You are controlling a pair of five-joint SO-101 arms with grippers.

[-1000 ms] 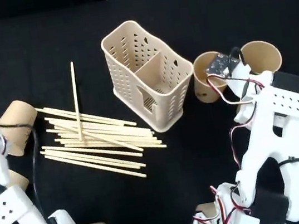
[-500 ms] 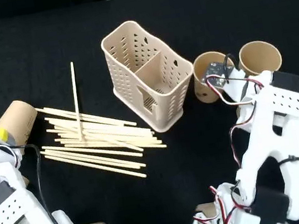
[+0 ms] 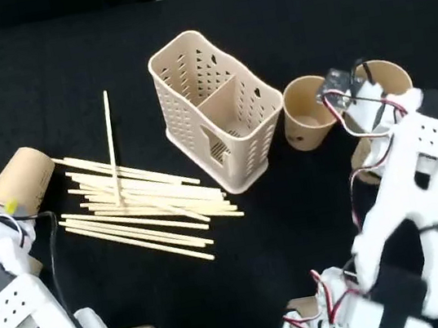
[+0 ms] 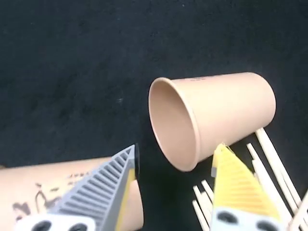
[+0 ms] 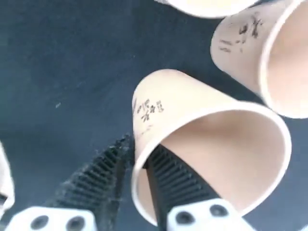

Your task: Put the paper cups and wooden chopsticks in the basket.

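Right hand (image 5: 138, 150) pinching paper cup (image 5: 178, 96) wall, one finger inside, right of basket (image 3: 182, 108). Best: light squeeze, lift clear of neighbour cup (image 5: 250, 53), lower upright into compartment. Left hand (image 4: 175, 151) part open, straddling toppled cup (image 4: 226, 106) left of basket, beyond chopsticks (image 3: 143, 204).

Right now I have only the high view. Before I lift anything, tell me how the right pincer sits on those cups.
Observer: The right pincer is closed on the wall of one paper cup, gripping across the rim with one side inside and one outside.
Operator: Now report the left pincer.
Observer: The left pincer is open, with a toppled cup just ahead of it, mouth turned toward the wrist camera.
Operator: Check what lies beside that arm.
Observer: A second cup lies on its side right next to that pincer.
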